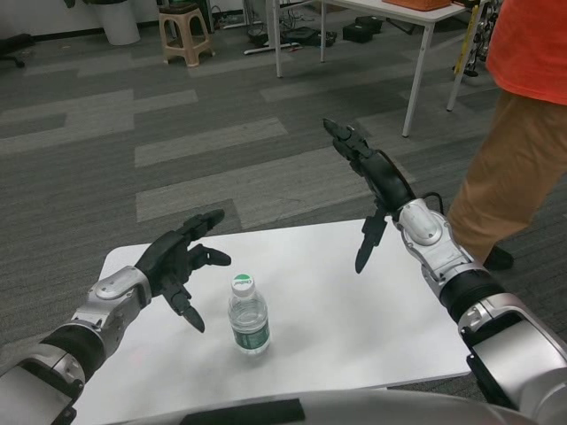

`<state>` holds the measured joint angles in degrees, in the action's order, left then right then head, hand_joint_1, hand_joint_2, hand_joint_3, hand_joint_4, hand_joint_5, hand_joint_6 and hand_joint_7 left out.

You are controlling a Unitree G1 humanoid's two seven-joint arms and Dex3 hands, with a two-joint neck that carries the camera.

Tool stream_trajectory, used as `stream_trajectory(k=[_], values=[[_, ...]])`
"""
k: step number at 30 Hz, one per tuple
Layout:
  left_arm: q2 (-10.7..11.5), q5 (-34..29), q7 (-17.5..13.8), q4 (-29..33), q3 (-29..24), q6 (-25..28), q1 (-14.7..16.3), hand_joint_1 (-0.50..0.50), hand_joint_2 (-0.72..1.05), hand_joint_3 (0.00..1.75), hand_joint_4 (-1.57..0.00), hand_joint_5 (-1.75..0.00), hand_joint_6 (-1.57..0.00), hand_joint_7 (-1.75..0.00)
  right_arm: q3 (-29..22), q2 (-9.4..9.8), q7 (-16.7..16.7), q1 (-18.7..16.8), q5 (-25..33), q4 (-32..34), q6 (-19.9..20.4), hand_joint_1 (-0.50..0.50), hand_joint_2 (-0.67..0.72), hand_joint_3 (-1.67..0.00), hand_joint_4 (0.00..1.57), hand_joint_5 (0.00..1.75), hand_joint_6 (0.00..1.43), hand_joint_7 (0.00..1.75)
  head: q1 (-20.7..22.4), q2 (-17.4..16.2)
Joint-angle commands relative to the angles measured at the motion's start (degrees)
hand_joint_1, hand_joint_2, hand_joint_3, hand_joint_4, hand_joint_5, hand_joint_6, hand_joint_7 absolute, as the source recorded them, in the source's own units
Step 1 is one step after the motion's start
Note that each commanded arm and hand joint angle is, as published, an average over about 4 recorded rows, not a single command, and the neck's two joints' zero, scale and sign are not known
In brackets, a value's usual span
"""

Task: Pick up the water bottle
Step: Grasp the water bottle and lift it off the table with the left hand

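We look down on grey carpeted floor [177, 133] filling the upper half of the frame, with a white bench [354, 301] across the lower half. At the upper right edge a person [523, 133] in an orange top and tan trousers stands just beside the bench. Further back, a second white table [416, 18] sits at the top right and a tan stool [184, 34] at the top left.

Our right robot hand [368, 190] hangs raised at centre right, above the bench's far edge, its fingers spread apart and holding nothing. Our left robot hand [182, 266] hovers at lower left over the bench, its fingers also apart and empty, curving towards the centre.

The water bottle [248, 319] stands upright on the bench at lower centre, clear with a white cap and a green label. It sits just right of our left robot hand's fingertips, near but not touching, and well apart from our right robot hand, lower and to its left.
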<state>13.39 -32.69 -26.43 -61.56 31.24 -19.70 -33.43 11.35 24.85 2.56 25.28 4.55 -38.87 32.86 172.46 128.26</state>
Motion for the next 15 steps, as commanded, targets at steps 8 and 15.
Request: stream_trajectory(k=[8,15], values=[[-4.6,-0.03,3.71,-8.86,8.73,2.58,-6.29,-0.5,-0.37,0.09,0.0,-1.36,0.0,-0.12,0.73,0.53,-0.27,0.12,0.28,-0.94,0.19,-0.46,0.6,0.0,0.0,0.0,0.0,0.0,0.33,-0.02],[-5.96,-0.82,4.48,-10.77,14.93,5.5,-8.31,-0.5,-0.37,0.07,0.0,-1.33,0.0,-0.14,1.24,0.64,-0.27,0.38,0.37,-1.12,0.19,-0.46,0.6,0.0,0.0,0.0,0.0,0.0,0.81,-0.43]])
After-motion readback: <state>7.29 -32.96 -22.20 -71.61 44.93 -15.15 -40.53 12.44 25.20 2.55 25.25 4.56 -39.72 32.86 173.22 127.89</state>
